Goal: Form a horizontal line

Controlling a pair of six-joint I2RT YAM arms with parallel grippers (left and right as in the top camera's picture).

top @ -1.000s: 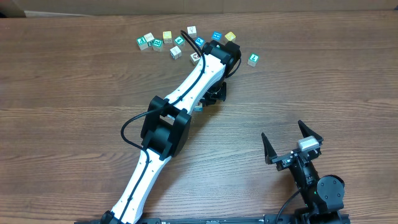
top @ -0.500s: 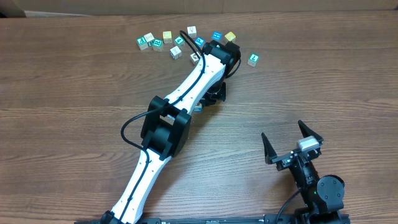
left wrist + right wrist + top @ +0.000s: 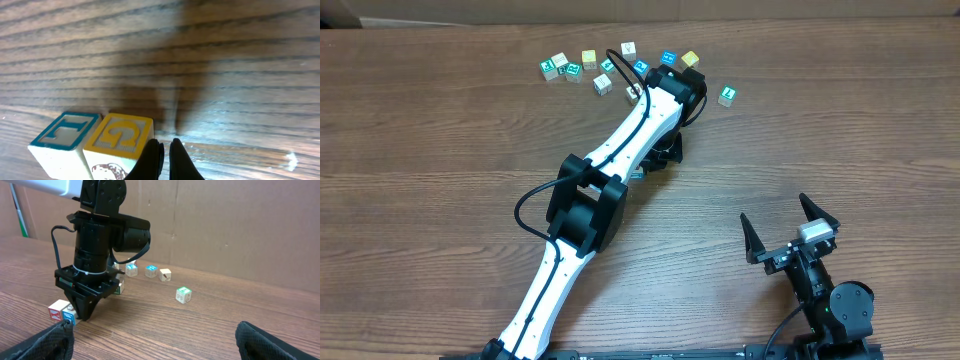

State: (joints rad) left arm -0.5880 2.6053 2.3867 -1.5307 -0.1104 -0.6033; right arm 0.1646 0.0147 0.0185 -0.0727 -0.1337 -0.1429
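Observation:
The row shows in the left wrist view as two cubes edge to edge: a teal-faced cube (image 3: pixel 62 137) and a yellow-faced "G" cube (image 3: pixel 120 140). My left gripper (image 3: pixel 165 152) is shut and empty, with its tips on the table against the right side of the yellow cube. In the overhead view the left gripper (image 3: pixel 666 156) and arm hide most of the row; only a sliver of the row (image 3: pixel 636 172) shows. In the right wrist view the row (image 3: pixel 61 312) sits to the left of the left gripper (image 3: pixel 82 314). My right gripper (image 3: pixel 790 232) is open and empty at the front right.
A loose cluster of similar cubes (image 3: pixel 582 64) lies scattered along the far edge, with one cube (image 3: pixel 726 96) apart at the right. The left arm (image 3: pixel 610 160) stretches diagonally across the table's middle. A cardboard wall (image 3: pixel 240 225) stands behind the table.

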